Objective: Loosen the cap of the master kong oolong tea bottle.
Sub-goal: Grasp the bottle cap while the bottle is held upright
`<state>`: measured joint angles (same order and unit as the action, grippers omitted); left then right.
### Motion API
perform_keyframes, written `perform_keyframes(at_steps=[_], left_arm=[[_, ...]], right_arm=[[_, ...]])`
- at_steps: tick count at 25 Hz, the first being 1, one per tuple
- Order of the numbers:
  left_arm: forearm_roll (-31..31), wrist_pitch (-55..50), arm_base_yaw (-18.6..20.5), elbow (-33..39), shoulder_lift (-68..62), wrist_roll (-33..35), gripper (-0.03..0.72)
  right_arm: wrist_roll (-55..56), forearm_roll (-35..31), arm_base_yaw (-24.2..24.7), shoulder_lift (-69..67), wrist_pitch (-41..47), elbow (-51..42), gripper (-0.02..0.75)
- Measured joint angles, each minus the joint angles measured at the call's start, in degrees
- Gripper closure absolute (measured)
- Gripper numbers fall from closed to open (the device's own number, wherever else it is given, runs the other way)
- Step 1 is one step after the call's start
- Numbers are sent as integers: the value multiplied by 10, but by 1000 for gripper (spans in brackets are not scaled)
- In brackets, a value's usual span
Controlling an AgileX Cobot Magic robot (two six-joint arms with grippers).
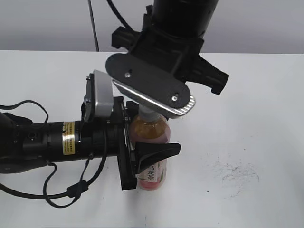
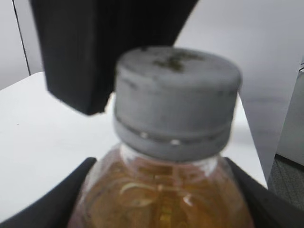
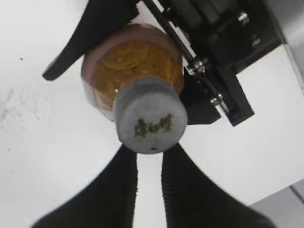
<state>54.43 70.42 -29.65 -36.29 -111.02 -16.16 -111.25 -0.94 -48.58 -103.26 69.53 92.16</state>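
The master kong oolong tea bottle point(image 1: 151, 134) stands upright on the white table, amber tea showing above its pink label. My left gripper point(image 1: 154, 151) comes in from the left and is shut on the bottle's body, with black fingers point(image 2: 45, 202) on both sides of its shoulder. The grey-white cap point(image 3: 150, 121), with a dark logo on top, fills the left wrist view point(image 2: 176, 95). My right gripper point(image 3: 151, 151) reaches down from above, and its two black fingers point(image 3: 118, 190) are nearly shut to one side of the cap. Their tips are hidden behind the cap in the right wrist view.
The white table point(image 1: 247, 118) runs on all sides of the bottle, with faint dark scuff marks point(image 1: 232, 171) to the right. The left arm's black cables point(image 1: 61, 194) loop over the table at the front left. A grey wall stands behind.
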Motion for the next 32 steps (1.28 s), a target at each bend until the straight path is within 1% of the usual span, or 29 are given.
perform_keyframes(at_steps=[2,3,5,7,11,13,14,16,18,21,23,24,26,32], left_arm=[[2,1,0,0,0,1,242],[2,1,0,0,0,1,242],[0,1,0,0,0,-1,242],[-3,1,0,0,0,-2,242],[-19,-4,0,0,0,-13,242],[-20,-5,0,0,0,-14,242],[-20,-5,0,0,0,-14,242],[-21,-5,0,0,0,-15,242],[-22,-5,0,0,0,-16,242],[-23,-6,0,0,0,-17,242],[-24,-6,0,0,0,-16,242],[-24,-6,0,0,0,-16,242],[-24,-7,0,0,0,-16,242],[-24,-7,0,0,0,-16,242]], right_arm=[[-34,1,0,0,-3,0,652],[-29,2,0,0,-3,1,654],[24,5,0,1,-3,1,617],[104,15,-1,1,-3,1,512],[340,28,-2,1,-1,1,291],[460,48,-2,1,0,1,238],[517,55,1,1,1,1,225],[605,52,9,1,2,1,214],[658,23,20,1,8,1,218],[702,-27,30,6,18,-2,246],[728,-75,28,14,12,-2,254],[737,-87,27,19,10,-2,256],[763,-98,26,24,8,-2,257],[825,-98,27,24,7,-10,258]])
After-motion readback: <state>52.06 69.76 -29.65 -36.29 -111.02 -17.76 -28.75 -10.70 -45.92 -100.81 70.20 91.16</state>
